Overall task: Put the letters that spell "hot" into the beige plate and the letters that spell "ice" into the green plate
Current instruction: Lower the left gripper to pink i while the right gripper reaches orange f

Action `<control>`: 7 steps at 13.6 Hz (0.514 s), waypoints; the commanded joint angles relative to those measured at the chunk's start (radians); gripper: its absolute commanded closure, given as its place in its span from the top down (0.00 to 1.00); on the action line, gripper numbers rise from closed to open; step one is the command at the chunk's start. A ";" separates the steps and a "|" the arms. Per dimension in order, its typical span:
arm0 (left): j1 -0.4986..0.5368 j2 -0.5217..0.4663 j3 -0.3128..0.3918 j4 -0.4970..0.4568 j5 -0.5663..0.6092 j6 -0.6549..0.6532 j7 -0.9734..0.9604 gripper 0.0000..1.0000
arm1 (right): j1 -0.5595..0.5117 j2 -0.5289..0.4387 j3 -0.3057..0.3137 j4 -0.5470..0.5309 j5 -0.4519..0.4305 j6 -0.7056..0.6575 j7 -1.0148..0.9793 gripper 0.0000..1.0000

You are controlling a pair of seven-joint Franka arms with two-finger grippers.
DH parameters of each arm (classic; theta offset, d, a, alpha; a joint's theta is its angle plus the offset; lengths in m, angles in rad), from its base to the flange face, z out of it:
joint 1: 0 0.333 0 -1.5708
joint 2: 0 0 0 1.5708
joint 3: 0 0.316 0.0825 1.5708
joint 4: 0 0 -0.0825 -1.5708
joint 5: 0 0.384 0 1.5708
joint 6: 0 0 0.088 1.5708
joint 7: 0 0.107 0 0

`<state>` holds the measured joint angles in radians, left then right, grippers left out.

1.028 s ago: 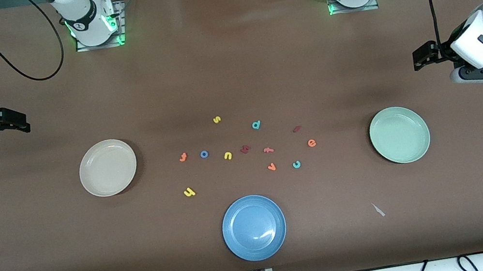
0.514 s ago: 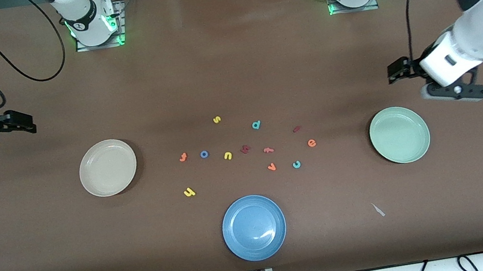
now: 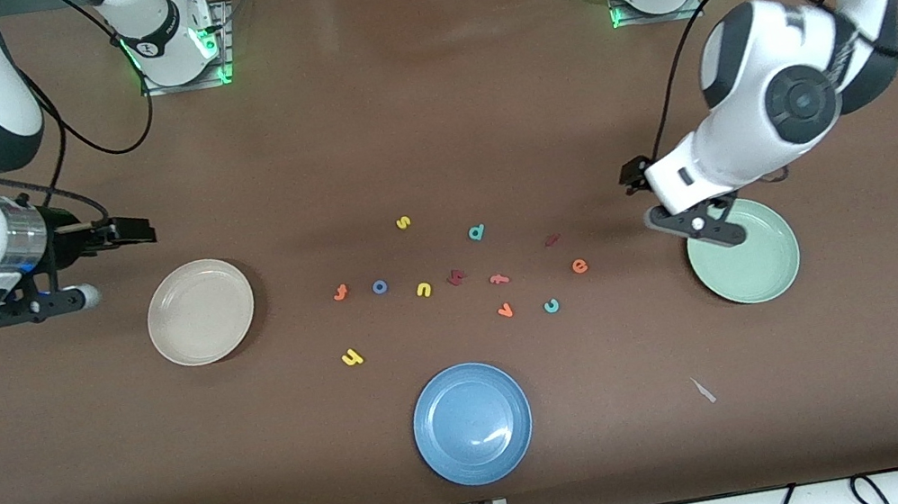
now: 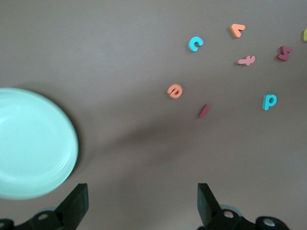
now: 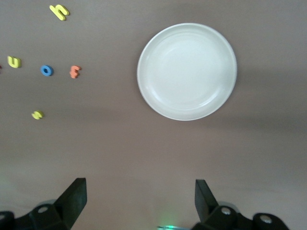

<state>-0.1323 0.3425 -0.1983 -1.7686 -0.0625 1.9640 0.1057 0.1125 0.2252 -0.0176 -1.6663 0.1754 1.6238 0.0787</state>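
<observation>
I take the blue plate (image 3: 472, 423) as my landmark; it sits at the table edge nearest the front camera.

The letters all lie loose on the table, farther from the camera than the blue plate. Toward the right arm's end from it:
- yellow h (image 3: 352, 358)
- blue o (image 3: 379, 286)
- orange t (image 3: 341, 291)

Toward the left arm's end from it:
- red i (image 3: 552, 240)
- orange e (image 3: 580, 266)
- teal c (image 3: 551, 306)

The beige plate (image 3: 201, 312) lies toward the right arm's end from the blue plate, the green plate (image 3: 743, 250) toward the left arm's end; I see no letter in either.

My left gripper (image 3: 633, 175) hangs over bare table just beside the green plate, jaws spread wide, holding nothing. My right gripper (image 3: 136, 232) hangs over bare table near the beige plate, jaws also wide apart and empty.
</observation>
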 commanded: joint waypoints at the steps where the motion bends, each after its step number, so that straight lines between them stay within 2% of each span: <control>1: -0.068 0.074 0.008 -0.008 -0.020 0.090 0.029 1.00 | 0.056 0.016 -0.002 -0.019 0.030 0.062 0.111 1.00; 4: -0.127 0.128 0.008 -0.032 -0.010 0.209 0.025 1.00 | 0.176 0.046 -0.002 -0.044 0.026 0.174 0.313 1.00; 7: -0.154 0.180 0.010 -0.110 -0.008 0.390 0.034 1.00 | 0.260 0.107 -0.004 -0.046 0.023 0.260 0.453 1.00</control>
<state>-0.2721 0.5013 -0.1992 -1.8316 -0.0624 2.2581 0.1062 0.3400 0.3002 -0.0130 -1.7082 0.1931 1.8397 0.4682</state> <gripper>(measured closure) 0.000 0.000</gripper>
